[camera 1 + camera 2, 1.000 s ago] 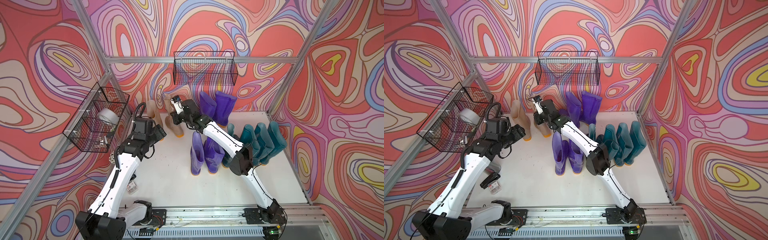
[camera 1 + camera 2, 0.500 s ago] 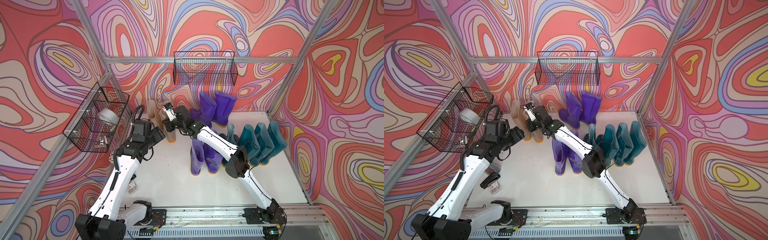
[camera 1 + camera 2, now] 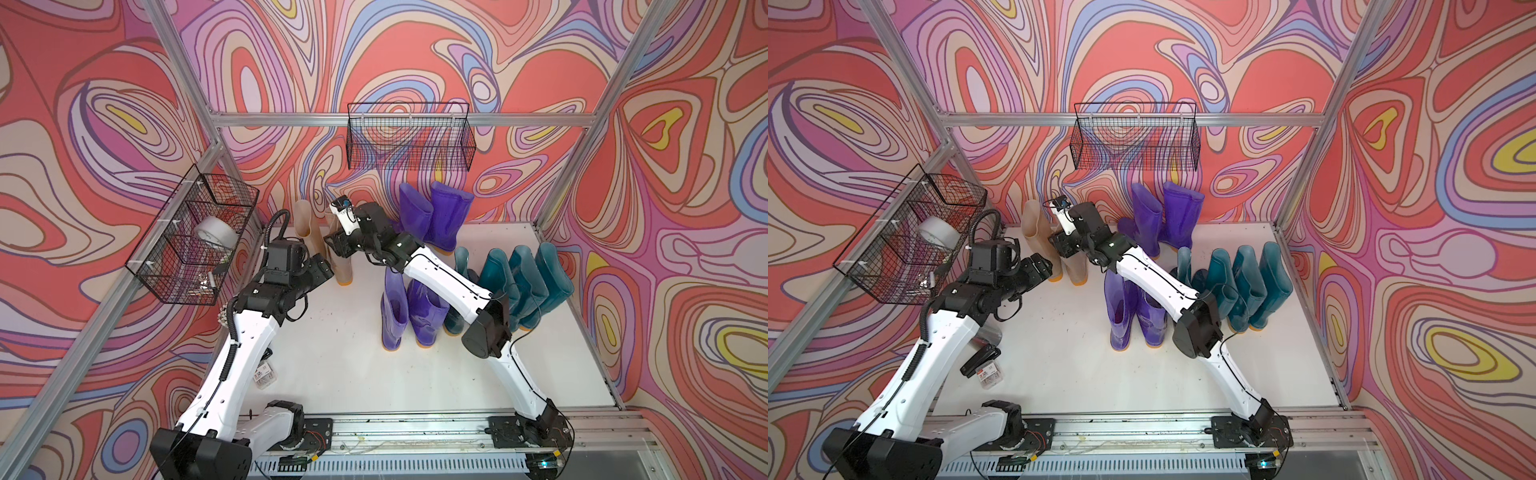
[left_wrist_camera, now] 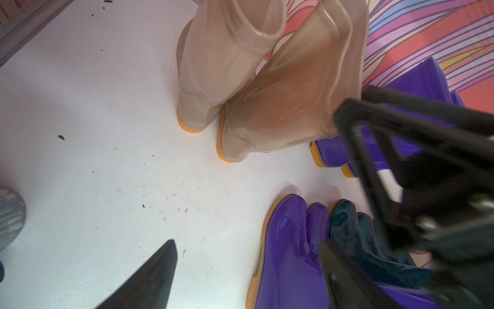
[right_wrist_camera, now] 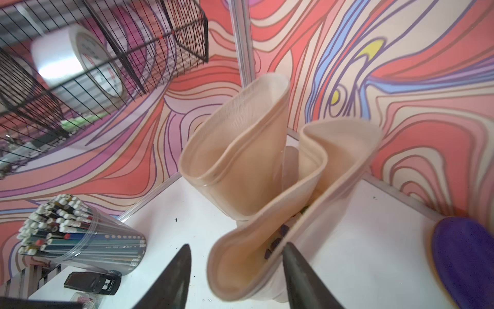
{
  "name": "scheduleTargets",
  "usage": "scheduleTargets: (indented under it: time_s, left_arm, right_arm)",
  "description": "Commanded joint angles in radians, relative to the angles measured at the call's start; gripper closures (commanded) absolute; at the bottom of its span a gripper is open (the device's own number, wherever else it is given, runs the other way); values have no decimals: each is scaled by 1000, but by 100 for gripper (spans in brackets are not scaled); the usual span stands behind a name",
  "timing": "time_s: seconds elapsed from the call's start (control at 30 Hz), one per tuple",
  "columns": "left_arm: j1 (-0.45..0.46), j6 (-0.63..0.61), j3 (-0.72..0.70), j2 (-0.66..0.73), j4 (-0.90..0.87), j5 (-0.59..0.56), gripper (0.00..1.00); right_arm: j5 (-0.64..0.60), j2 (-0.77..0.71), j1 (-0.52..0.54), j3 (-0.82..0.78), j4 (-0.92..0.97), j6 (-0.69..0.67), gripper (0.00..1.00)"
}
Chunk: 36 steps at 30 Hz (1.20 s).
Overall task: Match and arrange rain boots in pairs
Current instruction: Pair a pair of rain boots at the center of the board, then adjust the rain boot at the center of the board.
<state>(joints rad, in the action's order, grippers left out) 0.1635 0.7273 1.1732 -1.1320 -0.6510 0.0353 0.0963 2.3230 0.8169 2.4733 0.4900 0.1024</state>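
The right tool (image 5: 237, 244) is released. Its fingers (image 5: 171, 281) are spread with the cuff of a beige boot (image 5: 248, 235) running between them. One finger is clear of the rubber, and I cannot tell whether the other is touching the cuff wall or just beside it. The cuff is folded into a flat wave, as a soft rim does when used as the handle of a tall boot. That boot rests sole-down on the surface (image 4: 107, 160), so it needs no holding.

Just beyond the tool stands the second beige boot (image 5: 235, 144). The two shafts lean together and, in the left wrist view, the heels sit close. I judge they are set this way to read as one pair, tucked into the corner far from the arm's base so the middle stays free.

The left tool (image 4: 248, 242) is also released and empty. It hangs well above the surface, just short of the beige heels, and looks well placed to steady a leaning shaft.

Back along the right arm, two purple boots (image 3: 409, 311) stand under the forearm and two more purple ones (image 3: 432, 216) beside the wrist. Four teal boots (image 3: 515, 282) line up past the elbow.

All colours are grouped, so the task looks nearly finished. The risk is that the tool drags the cuff as it leaves and tips the boot.
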Motion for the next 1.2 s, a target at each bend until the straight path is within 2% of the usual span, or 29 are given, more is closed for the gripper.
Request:
scheduleTargets:
  time_s: [0.0,0.2,0.33,0.43,0.57,0.67,0.8,0.9,0.97,1.07,1.17]
  left_arm:
    - [-6,-31,35,10,4,53,15]
    - [-1,-51,49,-11,57,203,21]
    - [35,-85,84,-45,58,200,23]
    - [51,-128,150,-90,2,89,23]
    - [42,-157,267,-138,-64,-233,18]
    - [18,-145,402,-218,-137,-396,19]
    - [-4,-191,635,-378,-239,-462,18]
    - [-39,-227,796,-510,-303,-422,13]
    - [-65,-263,888,-594,-342,-352,5]
    - [-109,-305,932,-659,-320,-205,3]
    - [-137,-321,922,-684,-287,-145,2]
  right_arm:
    - [-125,-159,-4,-49,-5,-67,43]
    - [-284,-345,-67,-220,46,-152,44]
    - [-364,-464,-164,-351,63,-140,44]
    - [-349,-518,-226,-425,71,-120,44]
    - [-311,-545,-245,-498,54,-95,44]
    - [-291,-582,-245,-541,29,-82,44]
    - [-287,-599,-245,-588,-1,-78,44]
    - [-273,-620,-245,-626,-26,-70,44]
    - [-268,-638,-245,-650,-38,-69,43]
    - [-262,-665,-244,-682,-53,-69,43]
    - [-262,-681,-246,-703,-58,-74,43]
